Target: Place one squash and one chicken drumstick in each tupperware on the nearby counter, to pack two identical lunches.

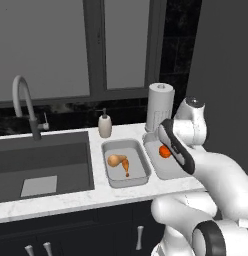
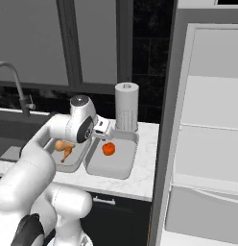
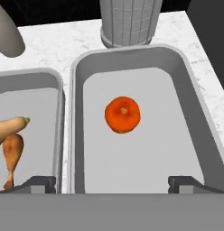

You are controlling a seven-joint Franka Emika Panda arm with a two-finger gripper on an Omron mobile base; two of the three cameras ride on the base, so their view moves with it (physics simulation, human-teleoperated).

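On the marble tabletop (image 1: 71, 200) sit two tupperware trays side by side. Right tray (image 3: 186, 103) holds a round orange squash (image 3: 123, 114); left tray (image 1: 127, 172) holds a tan squash (image 1: 114, 160) touching a chicken drumstick (image 1: 126, 166). Above the right tray, the end effector (image 3: 112, 182) hangs spread wide, empty.

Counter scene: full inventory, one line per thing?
tupperware: 2, light grey, side by side on the counter; left one, right one
squash: 2; tan one in left tupperware, orange one in right
drumstick: 1, brown-orange, left tupperware, beside the tan squash
paper towel roll: 1, white, behind right tupperware
soap bottle: 1, beige, behind left tupperware
sink: 1, dark, left of the tupperware
faucet: 1, grey
gripper: fingers open, above right tupperware
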